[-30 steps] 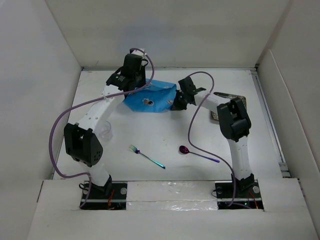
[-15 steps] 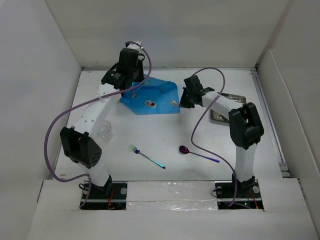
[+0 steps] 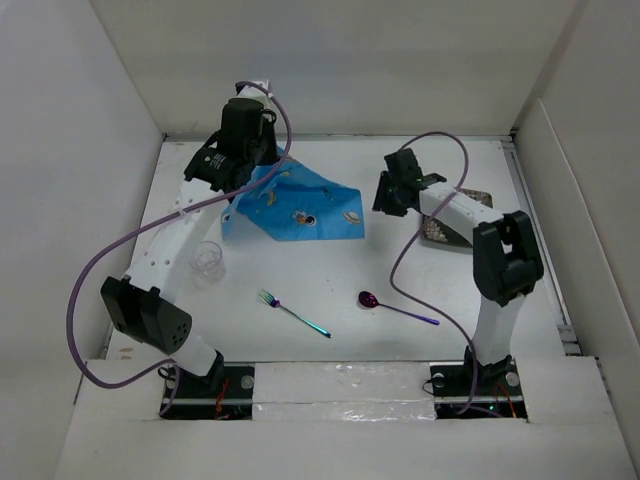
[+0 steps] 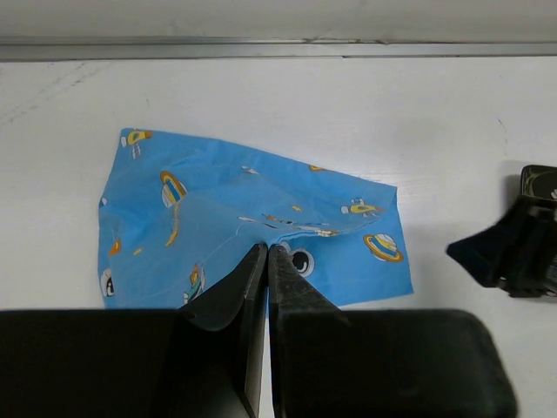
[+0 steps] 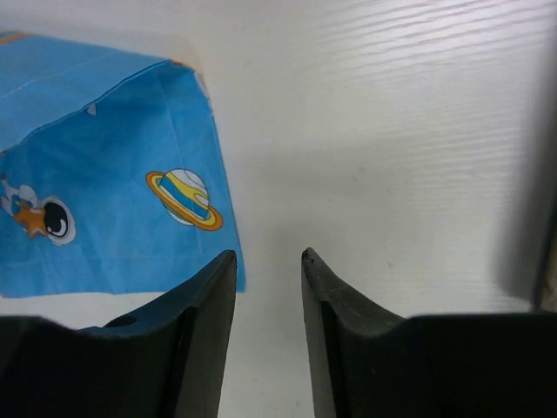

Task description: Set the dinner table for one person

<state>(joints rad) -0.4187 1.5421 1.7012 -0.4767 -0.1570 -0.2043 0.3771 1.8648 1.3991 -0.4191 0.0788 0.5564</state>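
Spreading placemat (image 4: 218, 200) out on bench (image 3: 300, 280), far-centre.

Pinches a raised fold mid-placemat with left tool (image 4: 267, 252), fingers fully closed on cloth, probably to drag and flatten it as the base of the setting. Holds right tool (image 5: 265, 261) slightly parted and empty, just off placemat's right corner, touching nothing. Puts bench under placemat and all round it, out to the walls. Shows cup (image 3: 208, 259) left-near of placemat, fork (image 3: 293, 312) and spoon (image 3: 397, 308) well toward arm bases, tray (image 3: 437, 234) right of placemat, half hidden by right arm. Blocks placemat with nothing but left arm.
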